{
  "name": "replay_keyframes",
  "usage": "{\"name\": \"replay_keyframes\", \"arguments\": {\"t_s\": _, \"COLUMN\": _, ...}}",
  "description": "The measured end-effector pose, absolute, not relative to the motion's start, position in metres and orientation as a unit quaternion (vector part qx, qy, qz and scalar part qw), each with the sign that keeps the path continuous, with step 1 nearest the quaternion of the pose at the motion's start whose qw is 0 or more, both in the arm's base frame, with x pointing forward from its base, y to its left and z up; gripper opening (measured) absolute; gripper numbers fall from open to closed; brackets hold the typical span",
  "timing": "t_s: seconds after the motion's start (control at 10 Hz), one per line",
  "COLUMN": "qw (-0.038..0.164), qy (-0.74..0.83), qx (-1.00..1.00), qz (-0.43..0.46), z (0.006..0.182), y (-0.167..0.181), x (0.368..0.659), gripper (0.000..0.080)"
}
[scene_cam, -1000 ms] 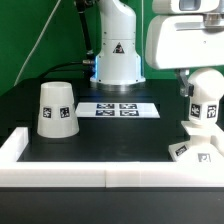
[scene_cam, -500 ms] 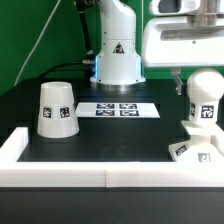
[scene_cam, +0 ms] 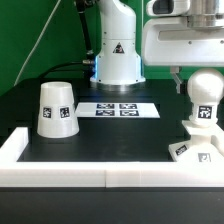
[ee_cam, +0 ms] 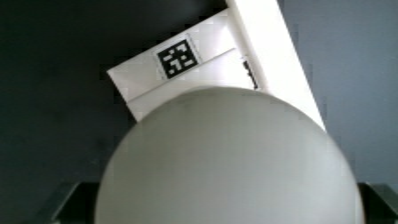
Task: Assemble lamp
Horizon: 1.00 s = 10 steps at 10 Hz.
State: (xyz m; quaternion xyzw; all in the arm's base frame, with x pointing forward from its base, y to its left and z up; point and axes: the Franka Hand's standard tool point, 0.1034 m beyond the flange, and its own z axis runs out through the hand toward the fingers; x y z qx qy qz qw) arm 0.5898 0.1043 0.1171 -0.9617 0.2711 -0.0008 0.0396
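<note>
Black tabletop (scene_cam: 110,135), white rim (scene_cam: 60,170) | claw (scene_cam: 198,72) closed on bulb (scene_cam: 203,100) | bulb upright on base (scene_cam: 195,150), between claw's fingers | shade (scene_cam: 57,108) well off from claw, beyond marker board (scene_cam: 118,109) | risk: claw may drag bulb on any sideways move, tipping it if only loosely seated

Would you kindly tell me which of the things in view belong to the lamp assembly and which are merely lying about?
Part of the job:
- base block
- bulb, standing on the base block
- shade, standing apart, wide end down

Merely there:
- marker board
- robot pedestal
- white table border
</note>
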Motion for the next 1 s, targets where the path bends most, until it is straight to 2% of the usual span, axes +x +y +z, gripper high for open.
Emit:
{"name": "replay_keyframes", "arguments": {"t_s": 0.3, "qw": 0.045, "qy": 0.354, "qx": -0.934, "qz": 0.006, "z": 0.117, "y": 0.1059, "x": 0.5893, "gripper": 0.0577}}
{"name": "replay_keyframes", "arguments": {"t_s": 0.6, "qw": 0.067, "qy": 0.504, "qx": -0.861, "qz": 0.028, "z": 0.1165, "y": 0.1048, "x": 0.5891, "gripper": 0.0577}}
{"name": "replay_keyframes", "arguments": {"t_s": 1.0, "qw": 0.071, "qy": 0.617, "qx": -0.783, "qz": 0.045, "z": 0.1154, "y": 0.1082, "x": 0.5883, "gripper": 0.0577}}
